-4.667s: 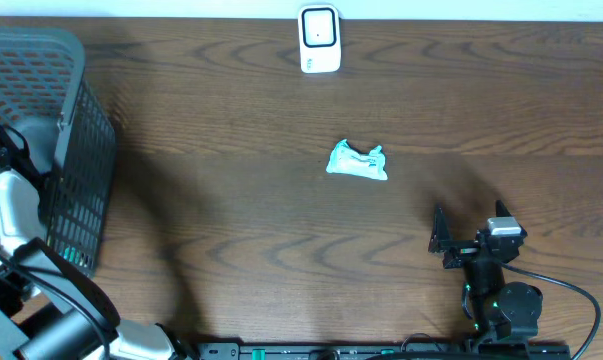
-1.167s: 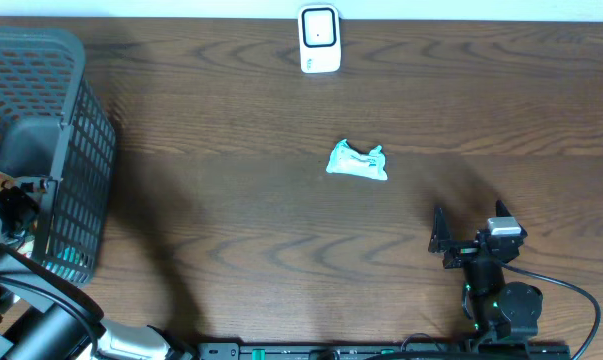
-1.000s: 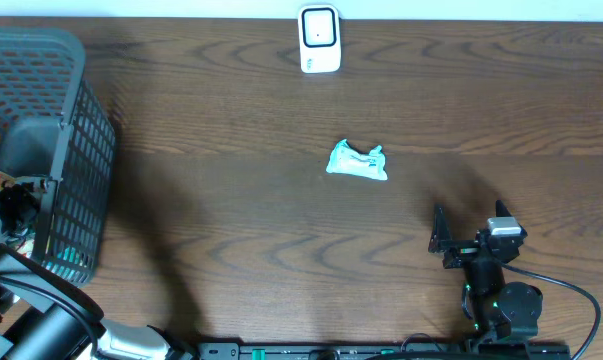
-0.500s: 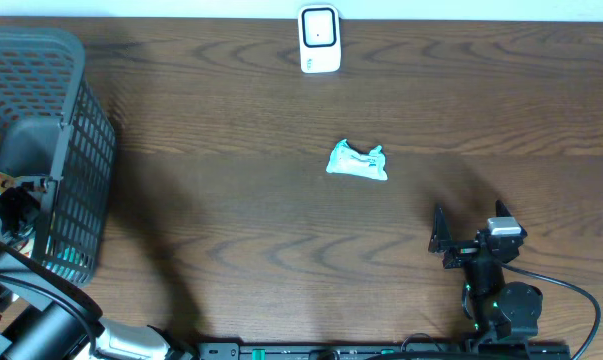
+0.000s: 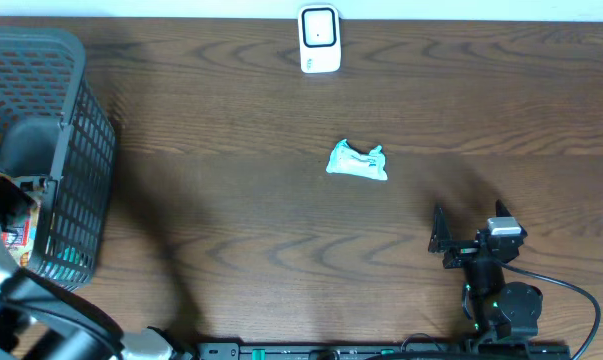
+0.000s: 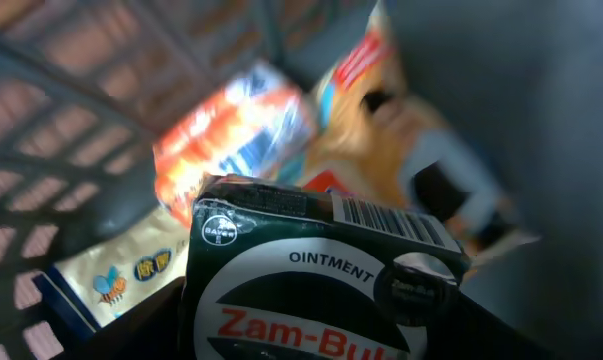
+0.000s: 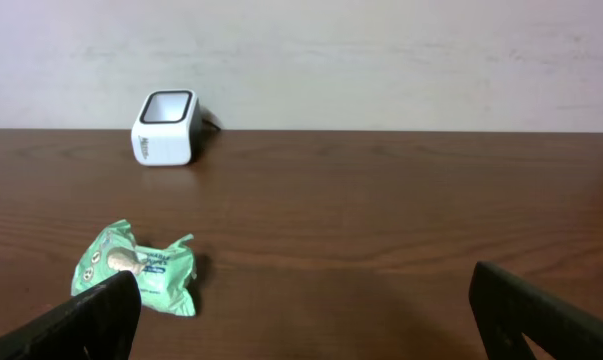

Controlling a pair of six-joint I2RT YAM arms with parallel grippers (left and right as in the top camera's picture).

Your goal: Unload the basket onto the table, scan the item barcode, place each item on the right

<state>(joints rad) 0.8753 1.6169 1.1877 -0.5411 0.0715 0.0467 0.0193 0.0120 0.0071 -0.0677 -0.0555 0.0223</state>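
**Lifting the ointment box out of the basket, barcode up**

My left tool (image 6: 311, 338) is reaching down inside the grey mesh basket (image 5: 73, 150) at the left end of the tabletop (image 5: 231, 210). As far as the wrist view shows, it is clamping the Zam-Buk ointment box (image 6: 321, 275). The box is filling the space right in front of the tool, with dark finger shapes on both sides of it.

The barcode (image 6: 391, 222) is sitting on the box's upper edge, facing toward my wrist and uncovered. To do this step well, I am judging that I should:
- draw the box straight up, clear of the mesh wall and the loose snack packets (image 6: 231, 130) lying under it;
- grip firmly enough that the smooth carton is not slipping or twisting;
- leave the striped face bare.

The white barcode scanner (image 5: 319, 40) is standing well away, at the far edge of the tabletop near its middle. The box will need carrying across and turning so the stripes are facing the scanner window.

A green packet (image 5: 357, 161) is lying between scanner and near edge. My right tool (image 7: 306, 290) is resting with its jaws spread wide and holding nothing.
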